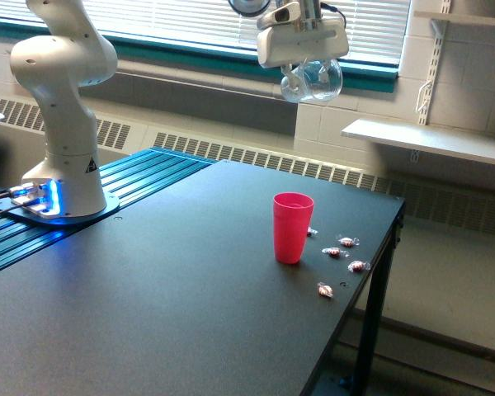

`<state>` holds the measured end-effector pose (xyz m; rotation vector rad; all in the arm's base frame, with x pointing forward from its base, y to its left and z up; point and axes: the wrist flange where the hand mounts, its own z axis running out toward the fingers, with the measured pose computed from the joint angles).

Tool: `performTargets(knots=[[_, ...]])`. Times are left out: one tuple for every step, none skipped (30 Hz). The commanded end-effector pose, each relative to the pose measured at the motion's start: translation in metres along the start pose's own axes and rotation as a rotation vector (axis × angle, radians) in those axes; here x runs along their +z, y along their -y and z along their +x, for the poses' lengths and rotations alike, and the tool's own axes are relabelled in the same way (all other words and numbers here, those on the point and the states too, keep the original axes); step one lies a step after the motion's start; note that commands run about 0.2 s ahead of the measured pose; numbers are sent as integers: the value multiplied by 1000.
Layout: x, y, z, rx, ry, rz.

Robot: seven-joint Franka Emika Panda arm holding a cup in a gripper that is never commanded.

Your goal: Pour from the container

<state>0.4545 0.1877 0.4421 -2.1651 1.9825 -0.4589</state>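
The container (314, 80), a small clear glass mug with a rounded body and a loop handle, hangs high above the black table (173, 289), held in my gripper (307, 66), which is shut on it. It looks tilted, and I cannot make out anything inside it. A pink plastic cup (292, 227) stands upright on the table well below the container and slightly toward the exterior view's left. Several wrapped candies (344, 256) lie on the table to the cup's right.
The arm's white base (64, 115) stands at the exterior view's left on a blue ribbed mat (140, 177). The table's right edge (379, 264) runs close to the candies. A white shelf (429, 139) and a radiator line the wall behind.
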Motion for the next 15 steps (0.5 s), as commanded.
performTargets(knots=[[6, -5, 7, 73, -30, 28], [6, -6, 7, 68, -39, 24], [6, -5, 7, 69, -31, 25], [5, -4, 8, 83, -10, 43], [9, -6, 9, 93, 2, 33], [11, -8, 11, 99, 0, 16], [11, -8, 11, 112, 12, 20], [14, -11, 12, 110, 16, 9], [15, -12, 12, 120, 8, -5], [15, -12, 12, 124, 10, -3], [16, -13, 11, 119, 8, -3], [15, -13, 11, 118, 5, -1], [15, -13, 11, 117, 4, -1], [15, -13, 11, 117, 4, -1], [15, -13, 11, 117, 4, -1]])
